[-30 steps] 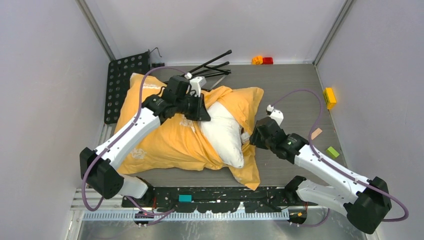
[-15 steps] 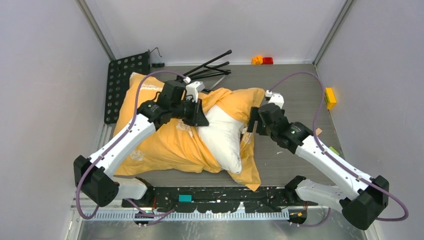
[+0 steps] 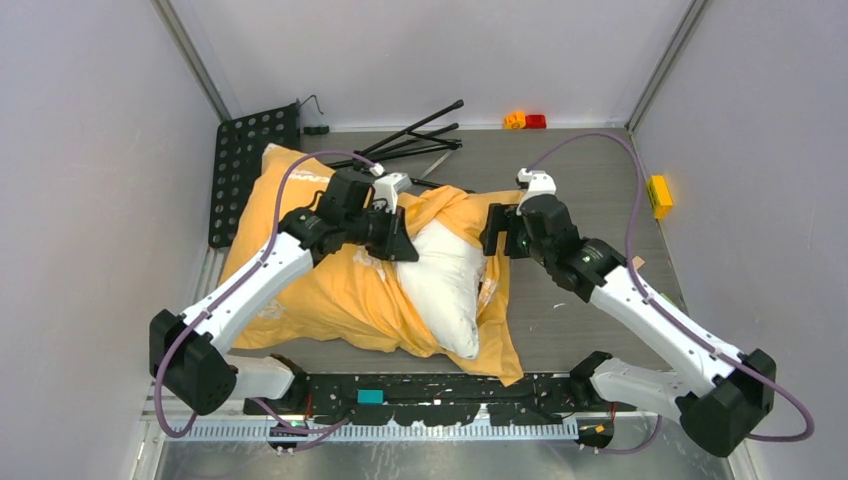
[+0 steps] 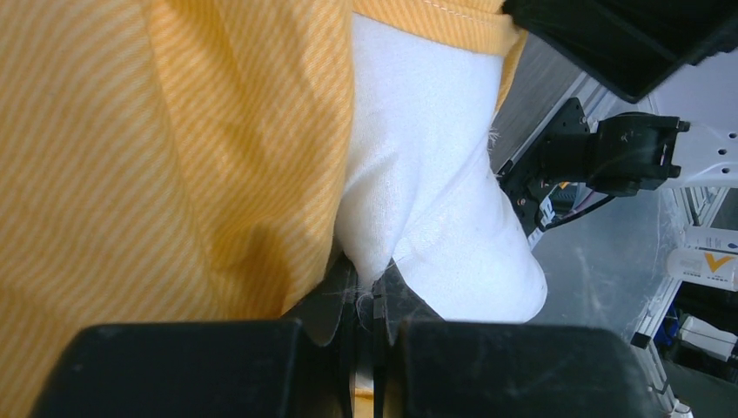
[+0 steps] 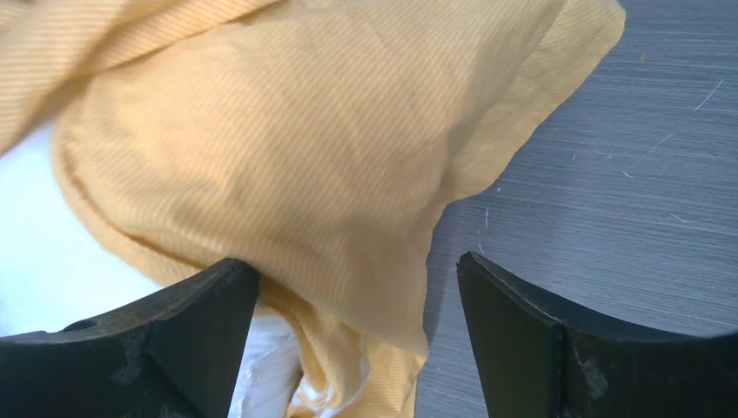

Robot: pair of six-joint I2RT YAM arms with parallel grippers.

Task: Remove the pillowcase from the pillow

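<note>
The pillowcase [image 3: 330,285] lies orange-yellow side out across the left and middle of the table. The white pillow [image 3: 445,280] bulges out of its open right end. My left gripper [image 3: 400,240] sits at the pillow's far left edge. In the left wrist view it [image 4: 374,292] is shut on a pinched fold of the pillow [image 4: 435,174], right beside the pillowcase [image 4: 174,157]. My right gripper [image 3: 497,235] stands open at the pillowcase's far right corner. In its wrist view the gripper [image 5: 355,259] straddles a loose fold of the pillowcase [image 5: 305,131], with a bit of pillow [image 5: 52,244] at the left.
Black tripod legs [image 3: 420,135] and a perforated black plate [image 3: 245,160] lie behind the pillow. Small blocks sit at the back [image 3: 525,121] and along the right wall: yellow [image 3: 658,195], tan [image 3: 633,267], green [image 3: 665,305]. Grey table [image 5: 609,174] shows to the right.
My right gripper has opened wide and moved from the pillow's right side toward the far right corner of the pillowcase. The left gripper stays shut, shifted slightly.
</note>
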